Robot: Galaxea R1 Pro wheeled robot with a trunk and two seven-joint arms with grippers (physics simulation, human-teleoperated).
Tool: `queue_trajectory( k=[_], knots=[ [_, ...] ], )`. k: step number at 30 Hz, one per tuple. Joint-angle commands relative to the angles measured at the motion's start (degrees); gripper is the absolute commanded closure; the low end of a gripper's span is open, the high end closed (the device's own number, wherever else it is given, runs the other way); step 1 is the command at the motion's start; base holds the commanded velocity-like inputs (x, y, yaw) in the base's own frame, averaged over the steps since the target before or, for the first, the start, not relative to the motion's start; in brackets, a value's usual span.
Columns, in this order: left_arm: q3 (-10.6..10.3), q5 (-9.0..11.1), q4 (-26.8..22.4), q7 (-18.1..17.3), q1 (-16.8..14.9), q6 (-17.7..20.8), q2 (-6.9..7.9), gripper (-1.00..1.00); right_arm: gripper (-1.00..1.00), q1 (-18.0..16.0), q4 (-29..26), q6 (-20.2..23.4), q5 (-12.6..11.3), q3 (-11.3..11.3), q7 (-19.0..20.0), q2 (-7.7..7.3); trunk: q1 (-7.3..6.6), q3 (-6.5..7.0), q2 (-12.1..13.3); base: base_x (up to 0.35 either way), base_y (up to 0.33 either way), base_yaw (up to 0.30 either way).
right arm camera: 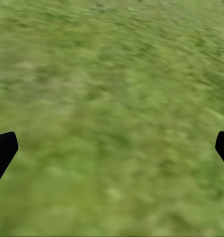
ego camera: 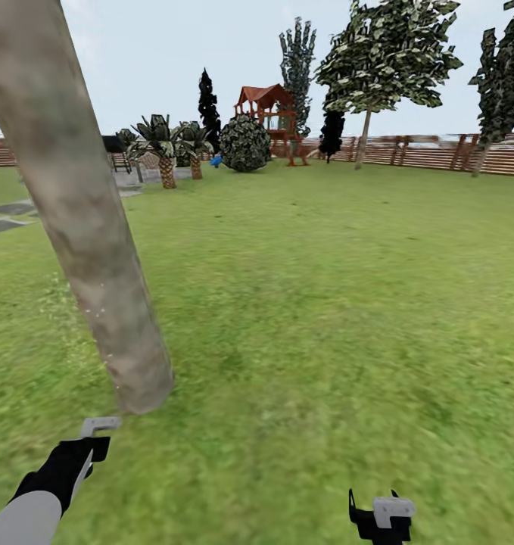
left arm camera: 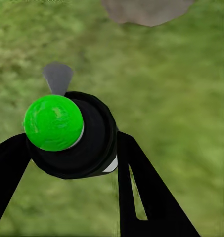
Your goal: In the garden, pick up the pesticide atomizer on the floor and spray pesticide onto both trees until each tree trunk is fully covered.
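**Mira:** Green lawn (ego camera: 325,303) lies all around in the head view, with a brown slat fence (ego camera: 423,155) at its far edge and a red play tower (ego camera: 272,113) in front of it. How many trees do you count?

**Tomas:** Two for the task. One thick, leaning tree trunk (ego camera: 82,227) stands near the robot, at the left side of the lawn, and a second tree (ego camera: 385,60) is far away by the fence. A few white specks sit low on the near trunk, I think pesticide, but they are faint.

**Mira:** And the grippers?

**Tomas:** Two. The left gripper (ego camera: 98,435) is just before the foot of the near trunk. The right gripper (ego camera: 385,515) hangs over bare grass, well apart from it.

**Mira:** Left wrist view now. Where is the pesticide atomizer (left arm camera: 72,133)?

**Tomas:** One only, pinched between the two black fingers (left arm camera: 151,192) of the left gripper, its green spot toward the camera. The base of the trunk is beyond it.

**Mira:** How will it handle?

**Tomas:** I judge it small, light and stiff, with a smooth round body that can slip or turn. The hold should be on the sides of the body, below the green top.

**Mira:** Right wrist view?

**Tomas:** Only blurry grass between two finger tips (right arm camera: 3,150) spread wide, holding nothing.
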Motion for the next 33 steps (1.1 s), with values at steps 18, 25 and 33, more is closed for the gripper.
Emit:
queue_trajectory(
  k=[18, 25, 33],
  knots=[
    [0.06, 0.04, 0.01, 0.04, 0.0, -0.09, -0.26, 1.0, -1.0, 0.0, 0.0, -0.01, 0.03, 0.0, 0.0, 0.06, 0.0, 0.0, 0.0, 0.071, -0.254, 0.079],
    [0.06, 0.04, 0.0, 0.04, 0.0, -0.09, -0.17, 1.0, -1.0, 0.0, 0.0, 0.01, 0.05, 0.0, 0.0, 0.08, 0.0, 0.0, 0.0, 0.136, -0.239, 0.259],
    [0.06, 0.04, 0.04, -0.02, 0.0, -0.09, -0.25, 1.0, -1.0, 0.0, 0.0, -0.01, 0.02, 0.0, 0.0, 0.05, 0.0, 0.0, 0.0, 0.278, -0.136, 0.03]
  ],
)
